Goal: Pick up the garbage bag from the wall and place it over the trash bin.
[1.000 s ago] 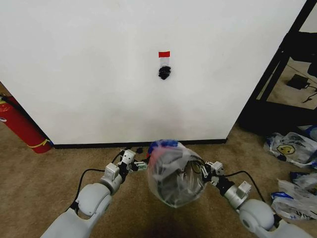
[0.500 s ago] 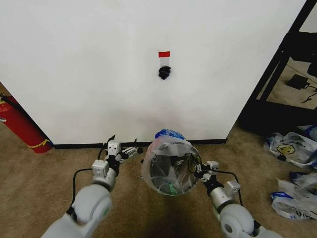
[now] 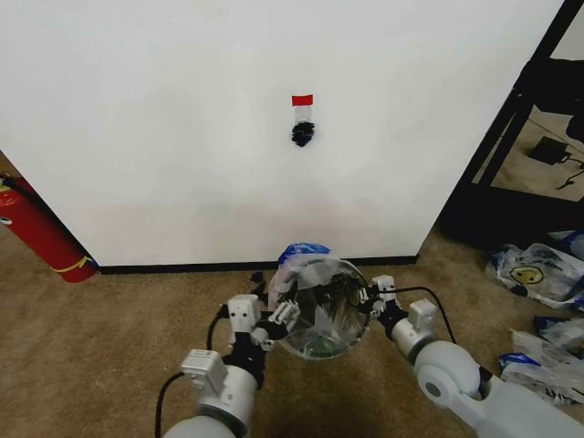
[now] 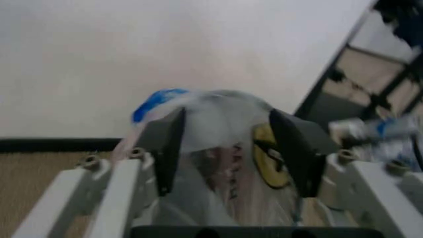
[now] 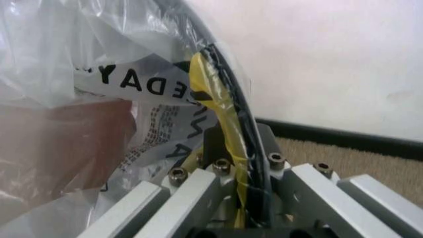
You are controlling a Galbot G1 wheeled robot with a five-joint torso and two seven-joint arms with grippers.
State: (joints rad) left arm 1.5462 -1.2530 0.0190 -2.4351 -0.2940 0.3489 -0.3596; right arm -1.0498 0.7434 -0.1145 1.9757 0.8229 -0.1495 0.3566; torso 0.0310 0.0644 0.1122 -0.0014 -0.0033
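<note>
The garbage bag (image 3: 301, 266), thin clear plastic with blue print, is draped over the round trash bin (image 3: 319, 321) on the carpet just in front of the wall (image 3: 182, 137). My left gripper (image 3: 279, 318) is above the bag's left side. In the left wrist view it (image 4: 226, 118) is open, with the bag (image 4: 218, 144) and its yellow smiley beyond the dark pads (image 4: 168, 148). My right gripper (image 3: 370, 297) is at the bin's right edge. Its wrist view shows it (image 5: 231, 146) shut on the garbage bag (image 5: 132, 89) where the plastic wraps the black rim (image 5: 228, 84).
A red tape strip (image 3: 302, 99) and a black hook (image 3: 303, 134) are on the wall. A red fire extinguisher (image 3: 41, 233) stands at the left. Several lumpy smiley bags (image 3: 537, 274) lie on the carpet at the right, beside a black frame (image 3: 511, 119).
My left arm swung in from the bin's left, and its open gripper is now above the bag's left side. The right gripper stays at the right rim.
</note>
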